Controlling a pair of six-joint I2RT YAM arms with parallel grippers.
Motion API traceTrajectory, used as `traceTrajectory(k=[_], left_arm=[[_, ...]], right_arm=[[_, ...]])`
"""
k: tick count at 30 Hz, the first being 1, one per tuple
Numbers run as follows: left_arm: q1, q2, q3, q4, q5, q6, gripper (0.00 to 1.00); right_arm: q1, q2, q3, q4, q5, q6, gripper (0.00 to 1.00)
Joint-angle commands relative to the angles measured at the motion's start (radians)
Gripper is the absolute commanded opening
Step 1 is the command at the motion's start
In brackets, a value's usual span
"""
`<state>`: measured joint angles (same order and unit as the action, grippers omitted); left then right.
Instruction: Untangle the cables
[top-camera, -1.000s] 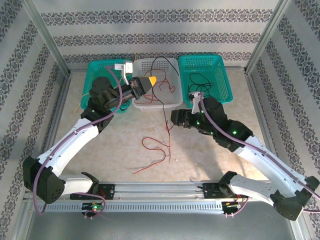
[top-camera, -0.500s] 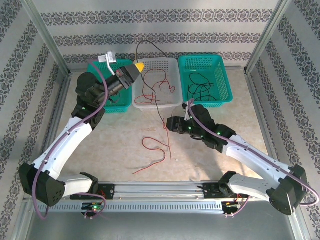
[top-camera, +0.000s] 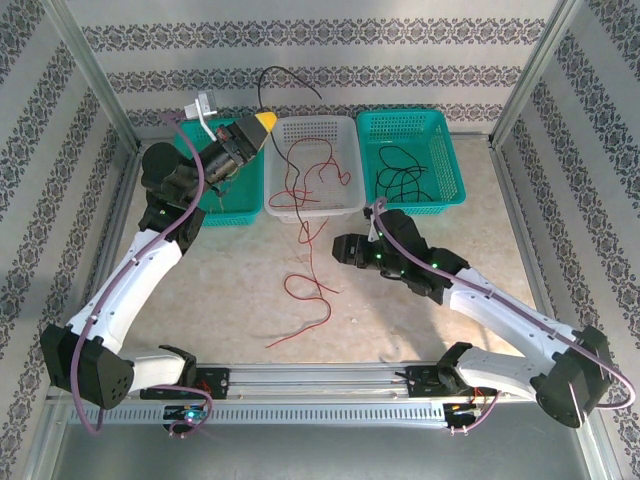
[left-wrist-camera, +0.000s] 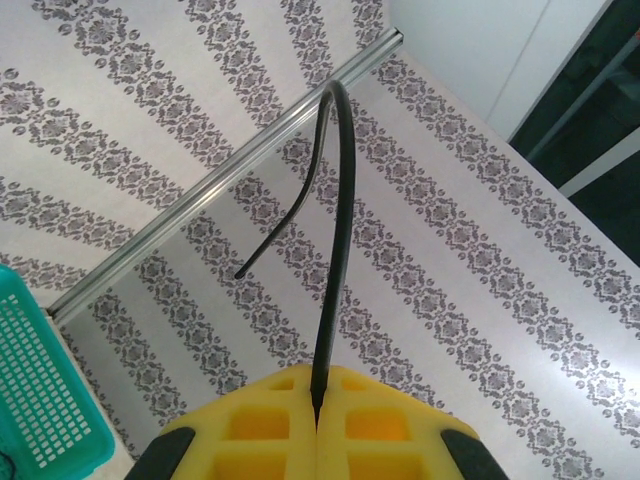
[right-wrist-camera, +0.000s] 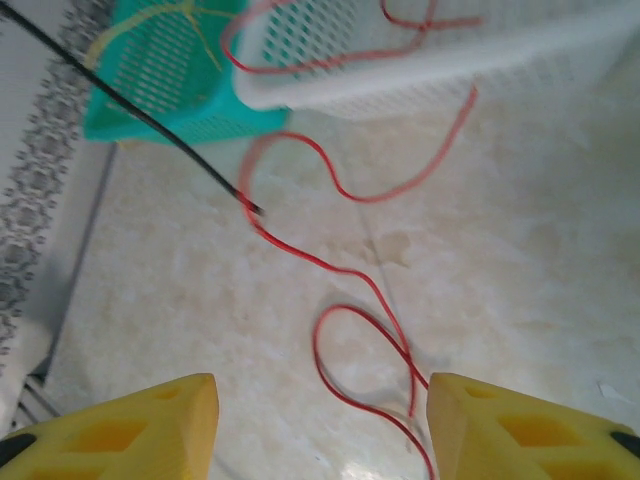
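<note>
My left gripper (top-camera: 262, 122) is raised above the gap between the left teal basket (top-camera: 228, 205) and the white basket (top-camera: 352, 160). It is shut on a black cable (top-camera: 262, 90), whose short end arcs up past the yellow pads (left-wrist-camera: 255, 430). In the left wrist view the black cable (left-wrist-camera: 335, 250) comes straight out of the closed left gripper (left-wrist-camera: 318, 405). Its long end (right-wrist-camera: 150, 124) hangs slanting, its tip in the air above the table. A red cable (top-camera: 310, 290) lies on the table in front of the white basket. My right gripper (top-camera: 340, 247) hovers open over the red cable's loop (right-wrist-camera: 316, 351), holding nothing.
More red cables (top-camera: 312, 170) lie in the white basket. Black cables (top-camera: 400, 178) lie in the right teal basket (top-camera: 405, 113). A yellow cable (right-wrist-camera: 190, 30) lies in the left teal basket. Metal frame posts and patterned walls enclose the table.
My left gripper has lifted and swung back-left with the black cable, drawing it up from in front of the white basket. My right gripper has dropped and shifted left over the red cable.
</note>
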<state>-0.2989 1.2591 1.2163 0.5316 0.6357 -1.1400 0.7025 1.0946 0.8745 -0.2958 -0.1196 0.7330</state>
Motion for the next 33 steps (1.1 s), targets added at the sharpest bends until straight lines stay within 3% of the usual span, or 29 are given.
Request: traceTrajectory(k=[1, 10, 21, 26, 33], left_arm=[[0.011, 0.007, 0.042, 0.088, 0.039, -0.04, 0.0], [0.009, 0.042, 0.056, 0.074, 0.108, -0.073, 0.0], [-0.014, 0.065, 0.081, 0.043, 0.175, -0.054, 0.0], [-0.034, 0.083, 0.107, 0.034, 0.215, -0.042, 0.0], [-0.052, 0.082, 0.107, 0.002, 0.225, -0.001, 0.0]], right_arm=[[0.012, -0.035, 0.103, 0.002, -0.009, -0.066, 0.6], [0.077, 0.042, 0.48, -0.097, -0.005, -0.275, 0.69], [0.102, 0.244, 0.757, -0.169, -0.08, -0.366, 0.63], [0.121, 0.299, 0.821, -0.193, -0.077, -0.38, 0.54], [0.136, 0.292, 0.824, -0.191, -0.049, -0.395, 0.16]])
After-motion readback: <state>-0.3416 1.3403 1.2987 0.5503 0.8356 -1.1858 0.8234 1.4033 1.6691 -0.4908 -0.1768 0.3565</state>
